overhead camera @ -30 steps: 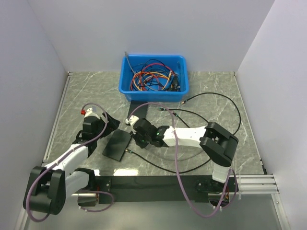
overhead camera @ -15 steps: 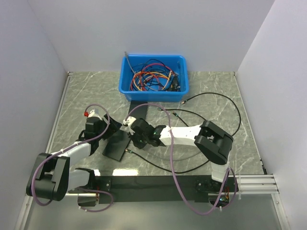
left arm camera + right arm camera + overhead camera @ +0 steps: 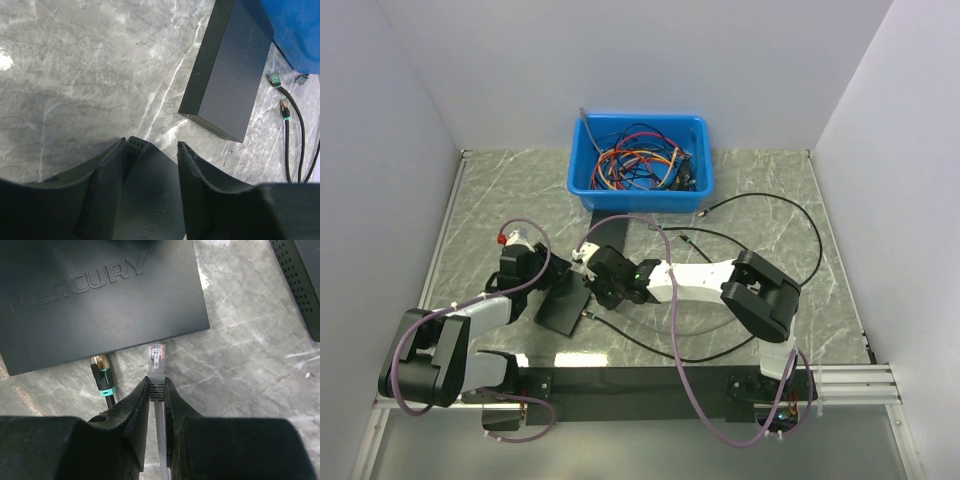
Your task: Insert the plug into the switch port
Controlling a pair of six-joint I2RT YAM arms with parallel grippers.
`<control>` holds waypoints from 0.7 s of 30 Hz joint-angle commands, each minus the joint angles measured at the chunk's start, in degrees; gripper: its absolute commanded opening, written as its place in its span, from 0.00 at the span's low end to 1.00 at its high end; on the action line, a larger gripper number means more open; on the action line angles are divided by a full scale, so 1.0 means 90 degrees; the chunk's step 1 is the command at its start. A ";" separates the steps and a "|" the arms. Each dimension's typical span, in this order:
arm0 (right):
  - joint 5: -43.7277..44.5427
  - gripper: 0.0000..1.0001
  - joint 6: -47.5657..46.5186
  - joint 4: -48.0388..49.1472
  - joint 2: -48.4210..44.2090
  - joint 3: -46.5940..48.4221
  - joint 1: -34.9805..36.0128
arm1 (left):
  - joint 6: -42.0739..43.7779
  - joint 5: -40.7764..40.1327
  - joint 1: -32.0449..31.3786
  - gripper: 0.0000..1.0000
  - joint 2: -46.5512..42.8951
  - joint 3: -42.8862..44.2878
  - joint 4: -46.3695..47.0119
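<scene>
Robot lab cell — plain white walls (image 3: 620,60), marble-look table (image 3: 520,190) w/ blue bin (image 3: 640,119) of tangled cables (image 3: 638,160).

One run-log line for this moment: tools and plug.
phase: pre-insertion | right tool: shut on plug | plug: aimed at switch edge, not yet in | left tool: astride switch corner, grip unclear

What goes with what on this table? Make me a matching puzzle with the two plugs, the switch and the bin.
1 clear plug
2 green-collared plug
3 Mercury switch
4 blue bin

A holds tangled cables
B tip at the switch's edge
C pinched by the right gripper
D between the fingers of the left gripper

Pairs: 1-C, 2-B, 3-D, 4-A
</scene>
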 commanded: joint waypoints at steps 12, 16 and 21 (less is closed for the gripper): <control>0.0265 0.00 -0.0057 -0.0467 0.0041 0.0556 0.0230 | -0.0091 0.0201 -0.0021 0.47 0.0044 -0.0067 0.0417; 0.0255 0.00 -0.0076 -0.0546 0.0050 0.0605 0.0260 | -0.0091 0.0172 -0.0051 0.47 0.0053 -0.0096 0.0417; 0.0372 0.00 -0.0047 -0.0712 0.0138 0.0674 0.0279 | -0.0071 0.0191 -0.0061 0.46 0.0063 -0.0077 0.0397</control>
